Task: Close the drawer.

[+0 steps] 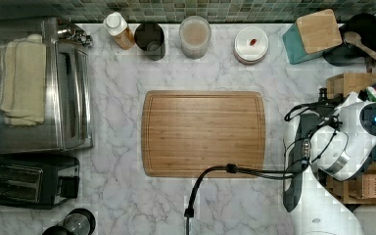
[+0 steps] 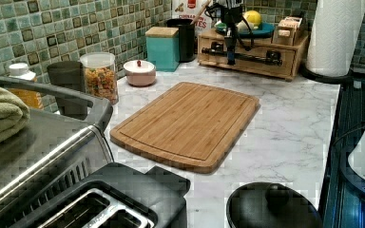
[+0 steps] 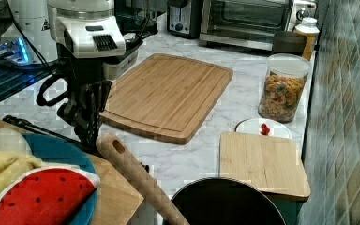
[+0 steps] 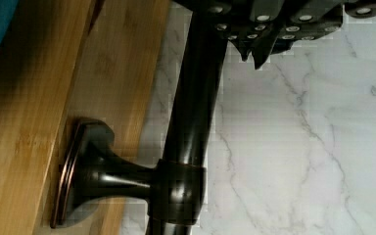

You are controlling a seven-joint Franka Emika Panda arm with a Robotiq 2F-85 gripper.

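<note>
The drawer sits in the wooden stand on the marble counter, beyond the cutting board. The gripper rests against the drawer's black handle, likely to push it in; whether its fingers are apart, I cannot tell

I see a white marble table with grey veins and green mosaic wall tiles. The drawer is light wood, its handle glossy black. The cutting board is warm brown.
</note>
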